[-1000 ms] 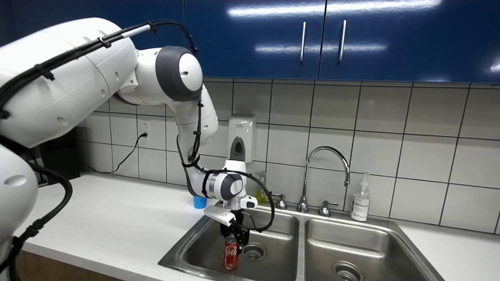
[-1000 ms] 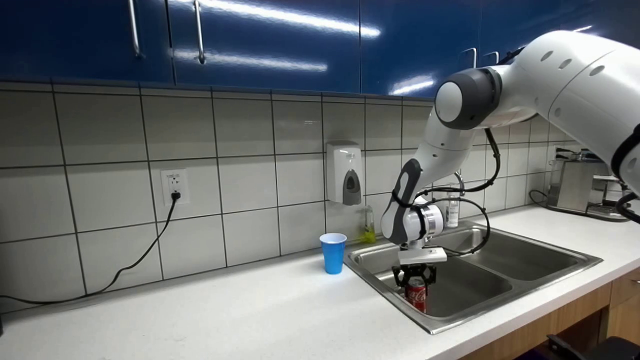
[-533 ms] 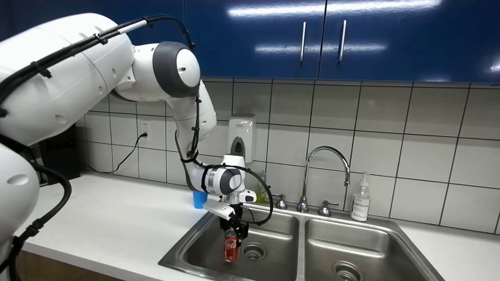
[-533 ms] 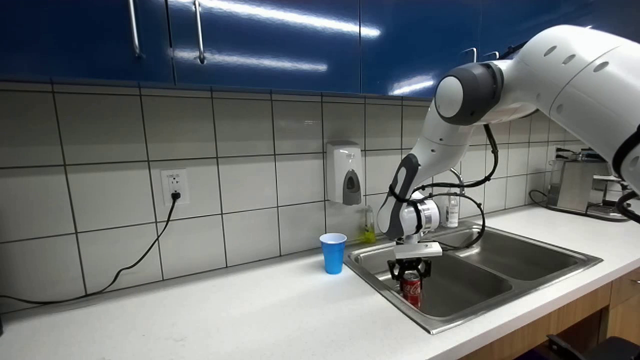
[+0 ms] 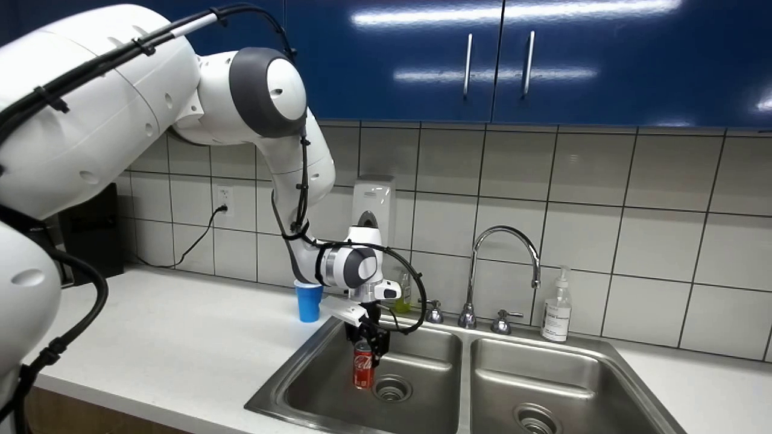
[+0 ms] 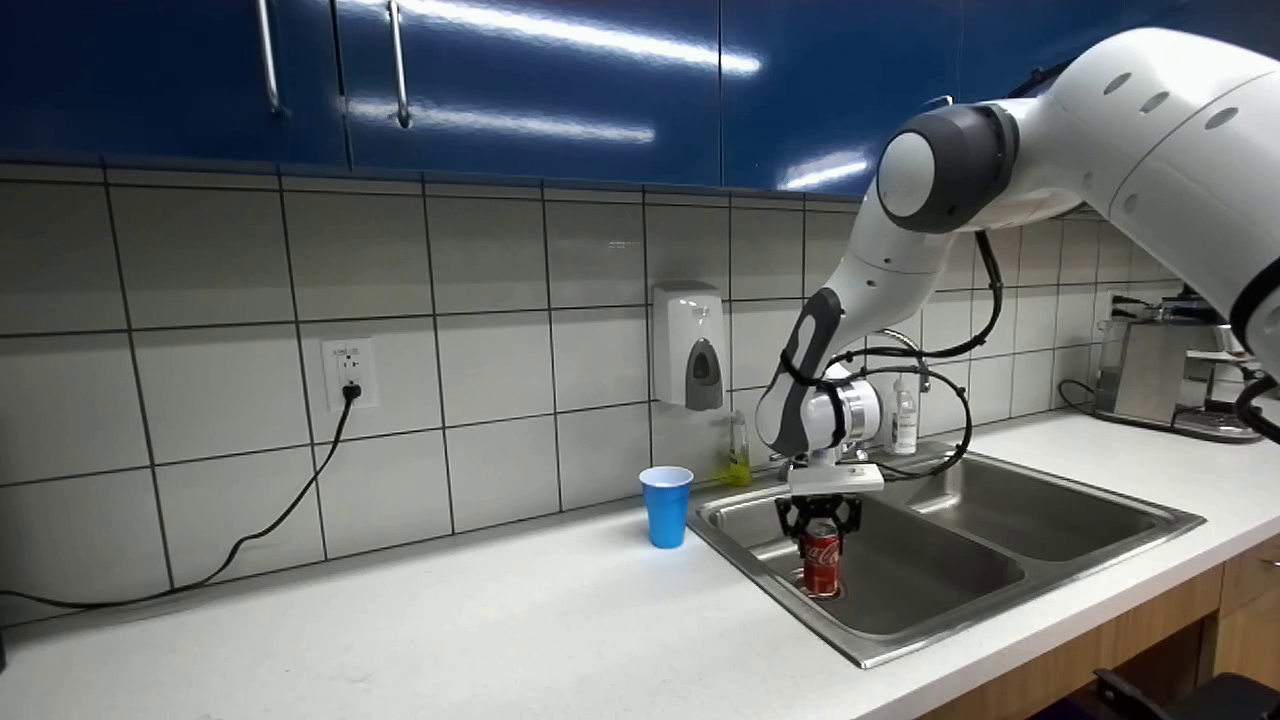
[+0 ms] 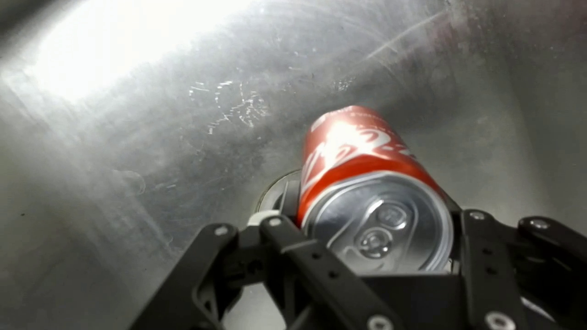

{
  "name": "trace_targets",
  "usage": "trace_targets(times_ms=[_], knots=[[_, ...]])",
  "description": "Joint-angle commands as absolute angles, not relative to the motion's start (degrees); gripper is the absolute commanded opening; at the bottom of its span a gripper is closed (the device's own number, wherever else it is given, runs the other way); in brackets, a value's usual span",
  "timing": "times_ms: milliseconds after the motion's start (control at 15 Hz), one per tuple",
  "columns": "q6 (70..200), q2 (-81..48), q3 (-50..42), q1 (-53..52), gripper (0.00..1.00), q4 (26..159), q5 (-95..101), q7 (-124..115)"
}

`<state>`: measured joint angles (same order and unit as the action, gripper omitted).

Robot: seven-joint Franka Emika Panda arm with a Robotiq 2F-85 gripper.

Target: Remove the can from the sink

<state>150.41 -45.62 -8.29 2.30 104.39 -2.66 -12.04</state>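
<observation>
Clamped on the can (image 7: 373,192), the hand (image 6: 821,548) has risen slightly, the sink (image 5: 465,380) beneath it and blue cup (image 6: 667,512) near it.

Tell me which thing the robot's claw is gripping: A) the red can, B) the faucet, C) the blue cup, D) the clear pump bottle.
A, since the wrist view shows the gripper closed on the red can from both sides.

Glossy blue cabinets (image 6: 540,75) above pale tiled wall (image 6: 495,365); white countertop (image 6: 450,620) below
</observation>
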Motion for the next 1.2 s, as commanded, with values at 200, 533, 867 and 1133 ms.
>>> trace_targets(times_ms=[200, 533, 867, 1133], knots=[[146.98, -38.45, -10.02, 1.57, 0.39, 108.29, -1.8, -12.99], [145.95, -34.24, -10.2, 1.72, 0.39, 111.54, -1.55, -12.7], [145.76, -27.73, -9.73, 1.8, 0.39, 118.04, -1.12, -11.76], [145.13, -22.46, -9.36, 1.68, 0.39, 123.22, -0.51, -11.18]])
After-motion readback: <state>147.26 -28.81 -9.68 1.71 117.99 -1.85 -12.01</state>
